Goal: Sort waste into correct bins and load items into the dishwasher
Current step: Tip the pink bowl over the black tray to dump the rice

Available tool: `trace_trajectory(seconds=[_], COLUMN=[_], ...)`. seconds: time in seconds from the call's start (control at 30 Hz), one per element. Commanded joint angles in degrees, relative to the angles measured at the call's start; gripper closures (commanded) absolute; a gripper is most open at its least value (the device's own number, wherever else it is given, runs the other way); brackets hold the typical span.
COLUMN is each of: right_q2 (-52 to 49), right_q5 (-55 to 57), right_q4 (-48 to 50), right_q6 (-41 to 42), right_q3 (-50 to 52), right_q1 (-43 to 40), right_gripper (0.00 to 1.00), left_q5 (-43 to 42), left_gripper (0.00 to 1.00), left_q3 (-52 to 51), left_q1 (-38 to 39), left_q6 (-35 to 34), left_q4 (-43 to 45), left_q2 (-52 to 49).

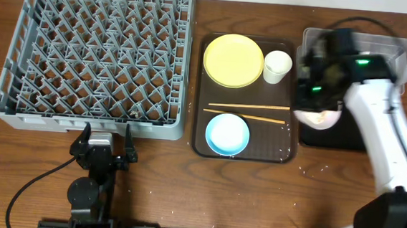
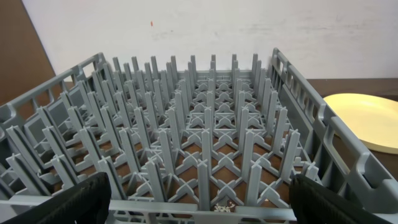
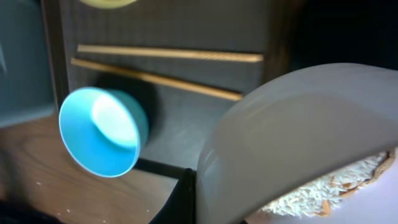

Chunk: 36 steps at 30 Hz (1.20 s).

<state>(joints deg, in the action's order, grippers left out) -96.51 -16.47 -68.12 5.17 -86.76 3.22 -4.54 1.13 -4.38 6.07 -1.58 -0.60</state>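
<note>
My right gripper [image 1: 317, 106] is shut on the rim of the white bowl [image 1: 319, 118], holding it tilted over the black tray [image 1: 347, 138]. In the right wrist view the white bowl [image 3: 298, 118] fills the right side, with whitish rice scraps [image 3: 317, 186] inside and one dark finger [image 3: 186, 199] against its wall. On the brown tray [image 1: 262, 145] lie the yellow plate [image 1: 233, 60], white cup [image 1: 277, 66], chopsticks [image 1: 247, 111] and light blue bowl [image 1: 227, 134]. My left gripper [image 1: 105, 139] stands open at the front edge of the grey dish rack [image 1: 88, 124], holding nothing.
The clear tub [image 1: 403, 50] sits behind the black tray at the far right, partly hidden by my right arm. A few white crumbs [image 2: 222, 208] lie in the rack's front row. More crumbs [image 1: 318, 166] dot the wooden table near the brown tray.
</note>
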Motion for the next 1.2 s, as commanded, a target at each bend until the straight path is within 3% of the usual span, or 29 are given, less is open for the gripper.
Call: trace_trajectory(seconds=[0.0, 0.27, 0.73, 1.17], right_q2=[0.39, 0.35, 0.24, 0.24], right_q5=[-14.47, -30.6, -55.01, -66.42], right_q4=[2.69, 15.69, 45.24, 51.78], right_q6=[-7.72, -8.72, -9.18, -13.0], right_q3=[2.29, 12.79, 31.1, 34.38], right_q1=[-8.72, -22.67, -32.57, -33.81], right_gripper=[0.99, 0.99, 0.99, 0.99], left_q5=[-1.03, -1.03, -1.03, -1.03], left_gripper=[0.07, 0.07, 0.07, 0.07], left_q3=[-0.9, -0.9, -0.9, -0.9], left_q1=[0.24, 0.24, 0.24, 0.24], left_q6=[0.33, 0.33, 0.33, 0.33], left_q4=[-2.03, -2.03, -2.03, -2.03], left_q2=[0.37, 0.37, 0.37, 0.37])
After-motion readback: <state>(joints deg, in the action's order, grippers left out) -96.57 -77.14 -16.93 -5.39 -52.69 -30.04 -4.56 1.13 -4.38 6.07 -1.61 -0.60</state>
